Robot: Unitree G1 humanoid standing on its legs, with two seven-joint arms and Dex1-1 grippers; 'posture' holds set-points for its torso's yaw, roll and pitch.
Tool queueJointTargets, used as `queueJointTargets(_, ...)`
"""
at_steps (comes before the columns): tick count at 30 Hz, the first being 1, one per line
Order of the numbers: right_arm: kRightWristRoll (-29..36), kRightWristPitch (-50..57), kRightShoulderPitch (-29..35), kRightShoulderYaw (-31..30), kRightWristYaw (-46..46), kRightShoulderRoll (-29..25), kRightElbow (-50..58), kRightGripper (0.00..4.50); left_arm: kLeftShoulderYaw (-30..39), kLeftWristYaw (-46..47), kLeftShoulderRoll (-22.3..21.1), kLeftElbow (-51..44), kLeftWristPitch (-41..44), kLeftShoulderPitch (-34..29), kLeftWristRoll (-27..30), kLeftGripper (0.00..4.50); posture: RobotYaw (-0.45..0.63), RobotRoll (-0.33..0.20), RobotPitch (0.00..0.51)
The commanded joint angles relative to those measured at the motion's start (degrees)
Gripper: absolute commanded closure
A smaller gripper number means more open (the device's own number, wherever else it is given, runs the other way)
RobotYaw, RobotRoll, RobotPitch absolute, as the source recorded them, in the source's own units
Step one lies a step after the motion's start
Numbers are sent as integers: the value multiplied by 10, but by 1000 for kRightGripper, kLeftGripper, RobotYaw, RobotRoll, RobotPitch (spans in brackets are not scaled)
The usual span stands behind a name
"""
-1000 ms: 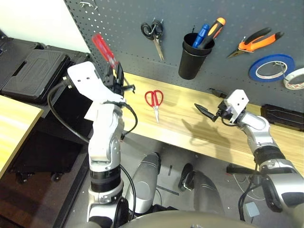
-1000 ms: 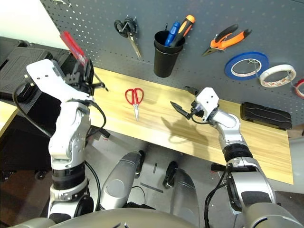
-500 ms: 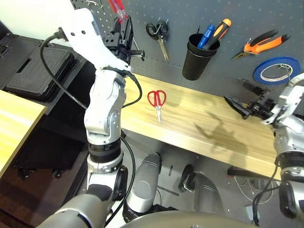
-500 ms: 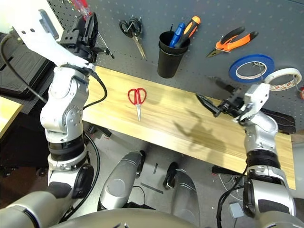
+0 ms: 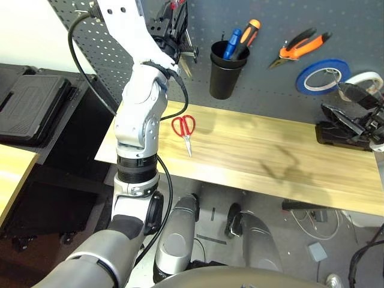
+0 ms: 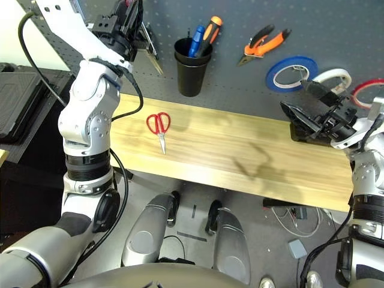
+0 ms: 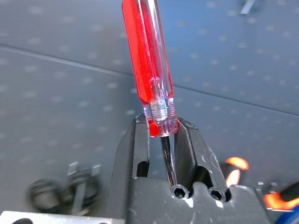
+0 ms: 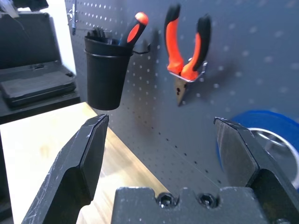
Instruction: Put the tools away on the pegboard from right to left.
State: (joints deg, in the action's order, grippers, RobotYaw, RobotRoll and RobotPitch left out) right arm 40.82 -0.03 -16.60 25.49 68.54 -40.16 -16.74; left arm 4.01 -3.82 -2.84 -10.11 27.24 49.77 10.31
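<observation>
across perforated grey pegboard [image 8: 154, 79], the left end effector [image 7: 159, 135] grips a glossy red-handled screwdriver [image 7: 152, 70]; the right end effector [image 8: 163, 149] gapes.

From the middle of the table [image 5: 258, 162], the board [image 5: 276, 96] stands at 12 o'clock. On the board, the cup [image 5: 222, 78] is at 11, the pliers [image 5: 300, 47] at 1, and the tape rolls [image 6: 291, 74] near 2. Scissors [image 5: 185, 129] lie on the table between 9 and 10.
</observation>
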Motion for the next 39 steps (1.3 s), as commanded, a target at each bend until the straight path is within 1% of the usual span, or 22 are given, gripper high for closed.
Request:
queueJointTargets(1, 3, 13, 13, 8, -9, 0, 30, 0, -2, -4, 0, 2, -4, 25, 8, 3719, 100, 0, 185)
queueJointTargets(7, 1, 22, 16, -2, -31, 21, 67, 0, -1, 0, 4, 36, -18, 50, 4, 3719, 100, 0, 188)
queueJointTargets(13, -6, 28, 14, -15, -51, 46, 94, 0, -4, 2, -2, 120, -76, 62, -18, 3719, 99, 0, 190)
queueJointTargets(18, -6, 30, 13, -25, -65, 56, 112, 0, -3, 4, -14, 180, -118, 68, -36, 3719, 93, 0, 193)
queueJointTargets(22, -6, 32, 15, -30, -73, 63, 124, 0, -16, -4, -22, 193, -130, 60, -49, 3719, 93, 0, 195)
queueJointTargets(25, -7, 32, 17, -34, -76, 70, 128, 0, -38, -19, -28, 180, -132, 43, -62, 3719, 96, 0, 196)
queueJointTargets(26, -8, 31, 17, -35, -76, 72, 127, 0, -41, -21, -27, 174, -130, 40, -62, 2990, 99, 0, 198)
queueJointTargets(27, -9, 30, 17, -36, -76, 73, 126, 0, -41, -21, -26, 170, -129, 38, -62, 2743, 99, 0, 198)
queueJointTargets(28, -11, 28, 16, -38, -76, 75, 123, 0, -41, -22, -26, 163, -126, 36, -61, 2384, 107, 0, 200)
queueJointTargets(32, -17, 22, 11, -46, -70, 82, 110, 0, -44, -28, -30, 139, -113, 29, -62, 783, 127, 0, 203)
queueJointTargets(34, -21, 18, 7, -50, -66, 85, 102, 0, -42, -28, -33, 132, -107, 27, -62, 89, 140, 0, 204)
queueJointTargets(39, -30, 8, -11, -61, -57, 96, 78, 0, -29, -19, -45, 102, -87, 27, -63, 36, 166, 0, 207)
